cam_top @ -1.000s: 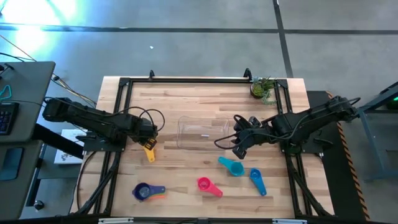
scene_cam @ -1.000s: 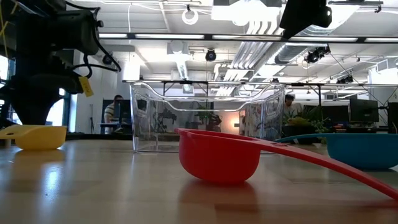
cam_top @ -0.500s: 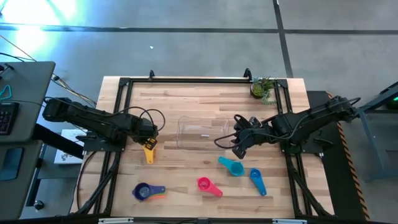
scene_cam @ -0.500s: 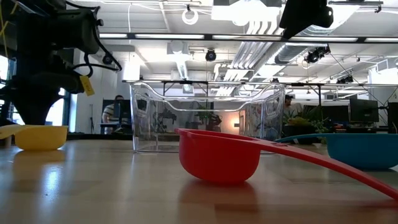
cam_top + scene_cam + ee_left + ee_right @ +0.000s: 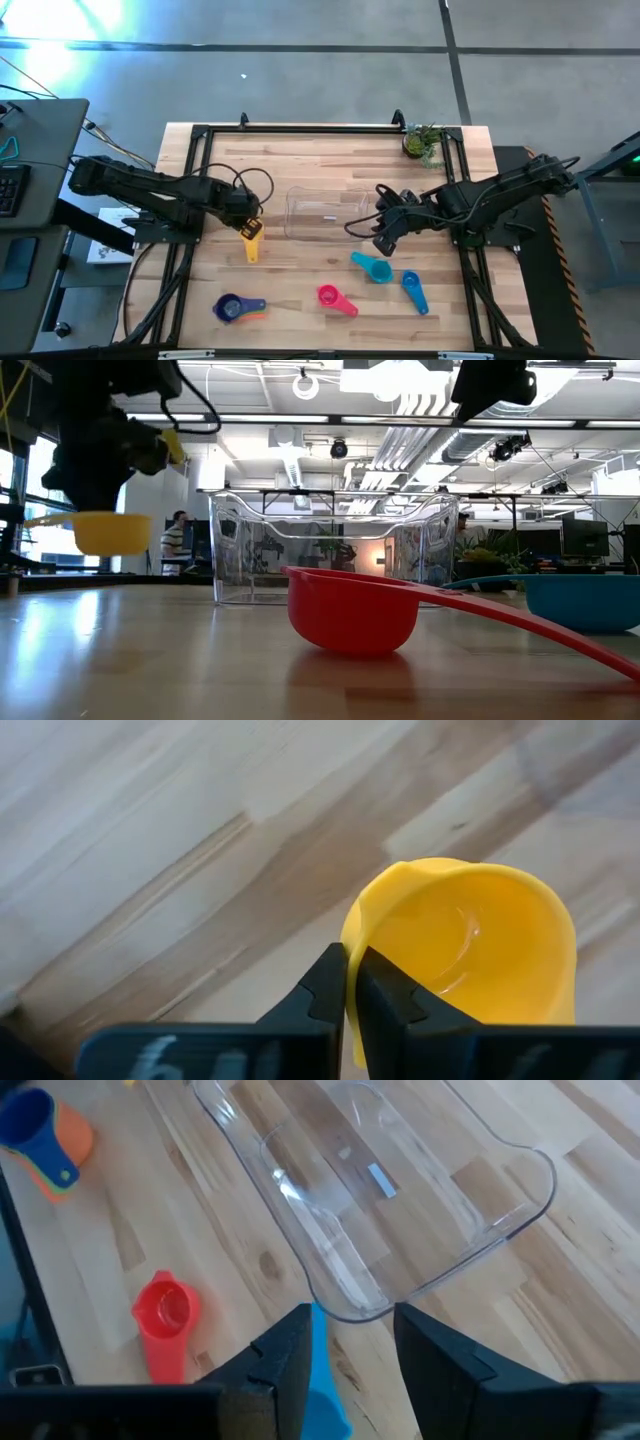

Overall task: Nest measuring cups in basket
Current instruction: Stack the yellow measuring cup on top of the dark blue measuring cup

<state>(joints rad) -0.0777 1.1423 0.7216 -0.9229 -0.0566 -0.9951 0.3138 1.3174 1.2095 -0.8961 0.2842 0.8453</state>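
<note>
A pale wooden plank counter (image 5: pixel 300 280) with a black frame fills the overhead view. At its centre lies the basket (image 5: pixel 327 215), a clear plastic rectangular bin with rounded corners; nothing shows inside. At nine o'clock from it, the left gripper (image 5: pixel 247 222) has its fingers closed on the rim of a smooth round yellow cup (image 5: pixel 110 532), held clear of the counter. At three o'clock, the right gripper (image 5: pixel 385 238) hovers with fingers parted, holding nothing. Toward five o'clock lie a teal cup (image 5: pixel 374 267), blue cup (image 5: pixel 413 289) and coral cup (image 5: pixel 333 297); at seven o'clock, a blue-topped cup stack (image 5: pixel 236 308).
</note>
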